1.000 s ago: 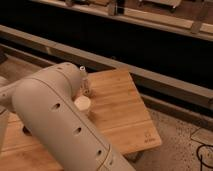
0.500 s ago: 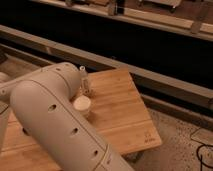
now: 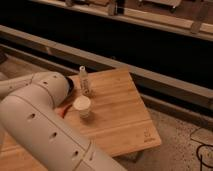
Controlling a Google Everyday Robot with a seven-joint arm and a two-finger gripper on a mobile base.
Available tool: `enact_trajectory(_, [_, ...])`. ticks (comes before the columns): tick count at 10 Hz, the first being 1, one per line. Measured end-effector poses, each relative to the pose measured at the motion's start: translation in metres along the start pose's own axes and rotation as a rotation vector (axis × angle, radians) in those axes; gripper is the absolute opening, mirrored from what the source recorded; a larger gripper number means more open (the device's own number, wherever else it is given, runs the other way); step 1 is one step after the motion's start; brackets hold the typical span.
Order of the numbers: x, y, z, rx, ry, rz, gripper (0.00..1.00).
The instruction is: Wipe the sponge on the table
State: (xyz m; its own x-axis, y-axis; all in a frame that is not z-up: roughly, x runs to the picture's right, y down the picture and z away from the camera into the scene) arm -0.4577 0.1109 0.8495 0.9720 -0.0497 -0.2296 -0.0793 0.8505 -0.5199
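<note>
The light-brown bamboo table (image 3: 120,115) fills the middle of the camera view, with a small dark logo mark near its front right corner. My white arm (image 3: 40,125) crosses the left and lower part of the picture and covers much of the table's left side. The gripper is not in view; it lies somewhere behind or beyond the arm. The sponge is hidden.
A white cup (image 3: 82,106) stands on the table beside the arm. A small clear bottle (image 3: 84,80) stands behind it near the far edge. A thin orange-red item (image 3: 62,111) and a dark round bowl (image 3: 69,86) peek out by the arm. A dark rail runs behind the table.
The arm has shifted clearly to the left. The cup and the bottle stand where they were.
</note>
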Motion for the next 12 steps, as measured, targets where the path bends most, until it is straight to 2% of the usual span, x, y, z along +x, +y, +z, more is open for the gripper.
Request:
enact_trajectory(2, [-0.031,-0.004,-0.009,0.012,-0.017,-0.047,0.00])
enact_trajectory(4, [-0.061,-0.006,-0.029,0.044,-0.048,-0.091,0.00])
enact_trajectory(7, [-0.085,-0.009,-0.053,0.080,-0.070,-0.129,0.00])
enact_trajectory(9, [-0.084,-0.009,-0.052,0.074,-0.073,-0.117,0.00])
enact_trajectory(12, [-0.077,-0.006,-0.044,0.048,-0.126,-0.038,0.00])
